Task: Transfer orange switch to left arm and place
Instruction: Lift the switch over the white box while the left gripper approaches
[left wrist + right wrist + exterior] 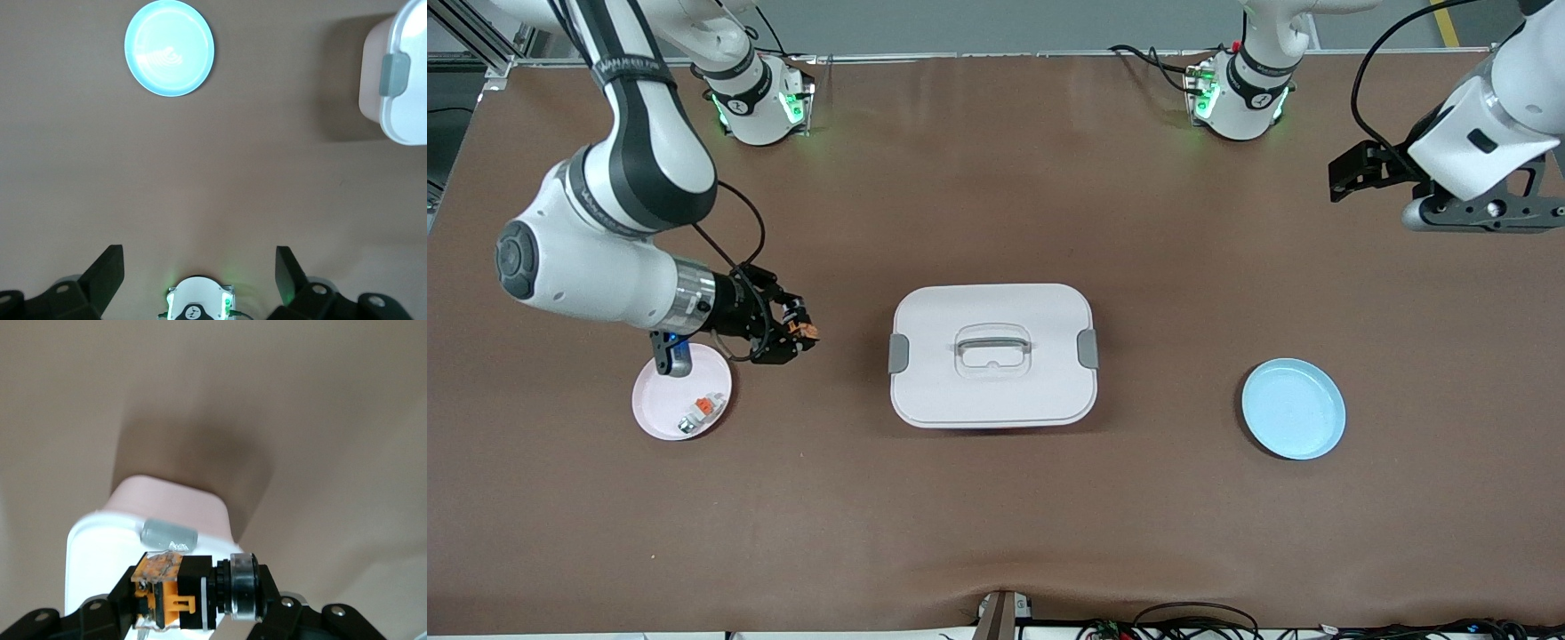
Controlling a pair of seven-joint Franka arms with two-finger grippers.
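Observation:
My right gripper point(805, 331) is shut on the orange switch point(807, 328), a small black and orange part with a silver ring point(193, 590). It hangs above the table between the pink plate point(660, 411) and the box point(992, 355). The box is white with grey side latches and a recessed lid handle, and it stands mid-table; one latch end shows in the right wrist view point(107, 540). My left gripper point(1343, 173) is open and empty, raised over the left arm's end of the table, its fingers point(107, 270) spread wide. A corner of the box point(400, 73) shows in the left wrist view.
The pink plate holds a pale piece with an orange top point(708, 404) and a small grey-silver piece point(686, 425). A light blue plate point(1293, 408) lies empty toward the left arm's end, also in the left wrist view point(169, 48). Cables run along the table's near edge.

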